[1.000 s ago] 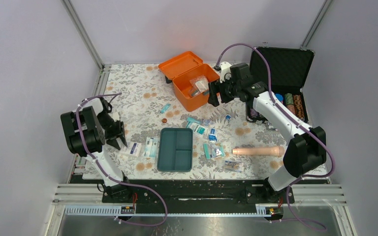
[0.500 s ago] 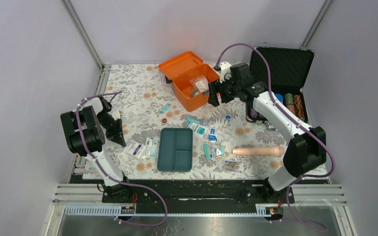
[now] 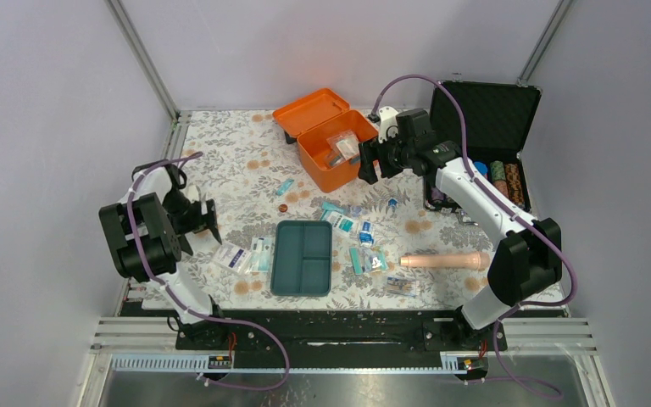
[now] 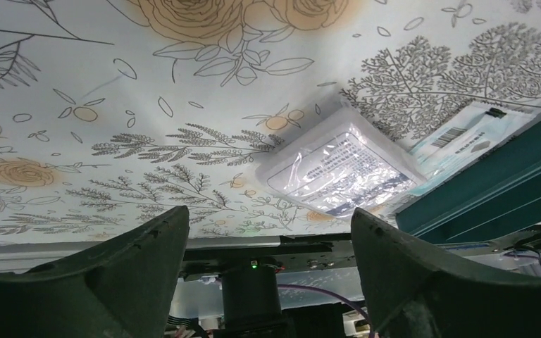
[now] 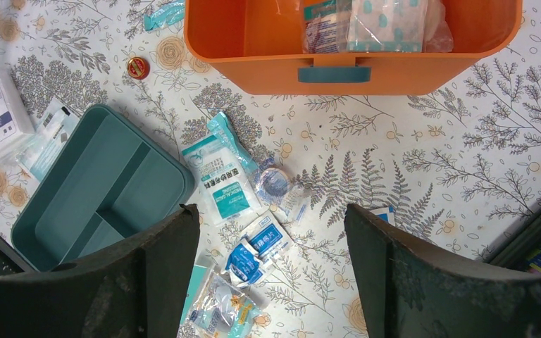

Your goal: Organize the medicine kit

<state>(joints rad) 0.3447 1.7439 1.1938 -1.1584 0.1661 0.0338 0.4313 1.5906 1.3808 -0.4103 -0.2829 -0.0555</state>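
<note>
The orange medicine kit box (image 3: 332, 151) stands open at the back centre, lid (image 3: 309, 110) tipped back, with packets inside (image 5: 366, 21). The teal insert tray (image 3: 303, 257) lies empty on the cloth near the front. White-and-teal packets (image 3: 349, 224) lie to its right, and two more (image 3: 246, 254) to its left. My left gripper (image 3: 207, 220) is open and empty, left of those packets; a clear packet (image 4: 338, 172) shows ahead of it. My right gripper (image 3: 368, 166) hovers open and empty beside the box, above the scattered packets (image 5: 222, 179).
A black foam-lined case of poker chips (image 3: 496, 140) stands open at the back right. A beige cylinder (image 3: 445, 260) and a clear packet (image 3: 403, 286) lie at the front right. A small red cap (image 5: 138, 67) lies near the box. Metal rails border the table.
My left gripper has risen slightly and turned, staying open. The right arm has not moved.
</note>
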